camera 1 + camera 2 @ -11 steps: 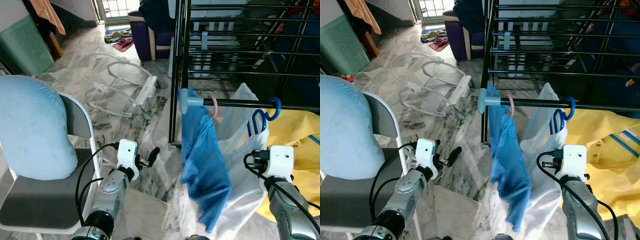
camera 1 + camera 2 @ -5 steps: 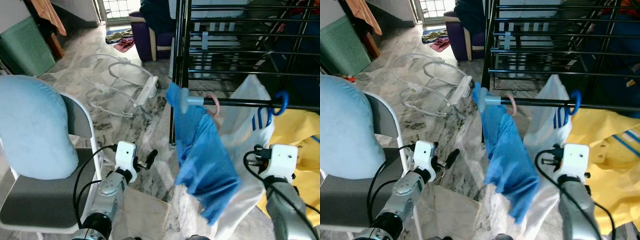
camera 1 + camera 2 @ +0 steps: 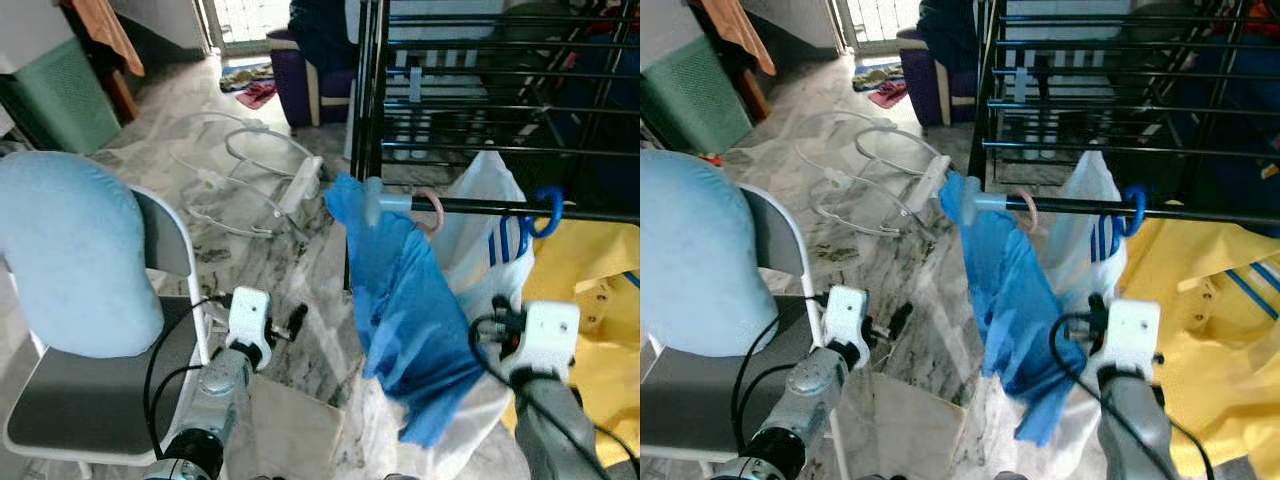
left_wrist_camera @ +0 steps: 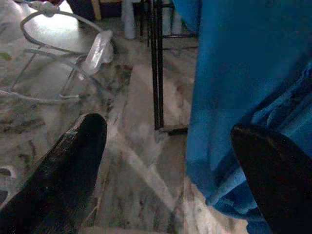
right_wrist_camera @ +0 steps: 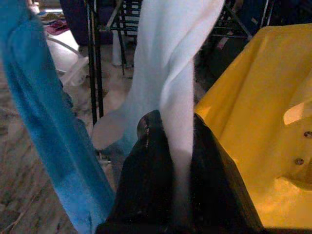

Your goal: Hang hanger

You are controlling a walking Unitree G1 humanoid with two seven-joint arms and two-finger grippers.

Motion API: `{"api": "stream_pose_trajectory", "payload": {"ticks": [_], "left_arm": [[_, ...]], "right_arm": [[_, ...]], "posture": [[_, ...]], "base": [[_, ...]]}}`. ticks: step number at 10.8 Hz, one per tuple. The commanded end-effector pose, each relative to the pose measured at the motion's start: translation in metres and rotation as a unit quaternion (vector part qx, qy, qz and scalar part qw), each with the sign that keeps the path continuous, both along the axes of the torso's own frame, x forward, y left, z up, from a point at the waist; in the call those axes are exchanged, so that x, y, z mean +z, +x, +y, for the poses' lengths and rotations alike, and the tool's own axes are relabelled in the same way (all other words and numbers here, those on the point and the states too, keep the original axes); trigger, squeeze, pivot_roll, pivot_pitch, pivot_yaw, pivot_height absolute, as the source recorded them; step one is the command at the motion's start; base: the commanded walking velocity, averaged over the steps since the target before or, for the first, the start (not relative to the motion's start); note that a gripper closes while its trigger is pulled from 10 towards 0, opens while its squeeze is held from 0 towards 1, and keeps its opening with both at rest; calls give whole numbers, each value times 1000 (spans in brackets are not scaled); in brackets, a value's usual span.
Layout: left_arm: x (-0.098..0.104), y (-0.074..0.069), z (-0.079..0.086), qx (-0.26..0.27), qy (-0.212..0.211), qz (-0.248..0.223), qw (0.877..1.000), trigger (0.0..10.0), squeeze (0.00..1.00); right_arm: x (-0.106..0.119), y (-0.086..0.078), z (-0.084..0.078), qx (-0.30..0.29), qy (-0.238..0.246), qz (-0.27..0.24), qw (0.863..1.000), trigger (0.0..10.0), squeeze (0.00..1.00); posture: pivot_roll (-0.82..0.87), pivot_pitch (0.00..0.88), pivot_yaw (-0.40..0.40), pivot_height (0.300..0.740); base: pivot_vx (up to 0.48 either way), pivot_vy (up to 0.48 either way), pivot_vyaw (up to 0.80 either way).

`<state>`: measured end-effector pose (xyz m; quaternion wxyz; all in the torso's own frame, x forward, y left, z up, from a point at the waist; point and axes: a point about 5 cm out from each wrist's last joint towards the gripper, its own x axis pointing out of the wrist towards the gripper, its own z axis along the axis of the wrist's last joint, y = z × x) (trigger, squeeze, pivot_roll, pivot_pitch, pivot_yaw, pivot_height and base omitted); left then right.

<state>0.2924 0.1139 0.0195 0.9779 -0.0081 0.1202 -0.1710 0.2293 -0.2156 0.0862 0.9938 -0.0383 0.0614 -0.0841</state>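
Hanging from a black metal rail [image 3: 520,208] of the drying rack [image 3: 480,110], a blue hanger [image 3: 535,215] hooks over the bar on the robot's right, carrying a thin white garment [image 3: 480,230] that drops in soft folds. Just beside it toward the rack's upright, a pink hook [image 3: 431,212] holds a crumpled blue cloth [image 3: 410,310], which drapes down past the white one. A stiff yellow fabric [image 3: 600,290] with buttons lies beyond the hanger on the right.

The right gripper [image 5: 173,161] is low, under the hanger, its two black fingers [image 5: 146,165] pinched together on a fold of the white garment, which rises out of them in a narrow strip. The left gripper [image 4: 165,161] hovers low over the veined marble floor [image 3: 300,250], near the hem of the blue cloth, with its blunt fingers [image 4: 78,156] spread wide and nothing between them.

A folding chair [image 3: 110,400] with a white tube frame and grey seat stands on the left, a smooth pale blue cushion [image 3: 70,250] against its back. A whitish tubular frame lies on the floor beyond.
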Motion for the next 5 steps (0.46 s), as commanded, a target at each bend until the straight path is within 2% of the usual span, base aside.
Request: {"api": "stream_pose_trajectory", "payload": {"ticks": [1,2,3,5], "left_arm": [[-4,-3,2,1,8,7,1000,10000,0],[-5,-5,1,2,11,10,1000,10000,0],[-8,-7,4,-3,20,14,1000,10000,0],[-8,-3,15,20,29,17,999,10000,0]], "right_arm": [[9,0,4,10,-6,-33,999,10000,0],[3,-5,3,7,-7,-21,1000,10000,0],[-7,-11,5,-2,-5,-3,1000,10000,0],[-19,-11,10,-12,-2,14,1000,10000,0]], "posture": [[-250,0,70,740],[-256,0,69,740],[-247,0,51,740],[-220,0,49,740]], "base": [[0,0,0],[0,0,0],[-266,0,0],[-292,0,0]]}}
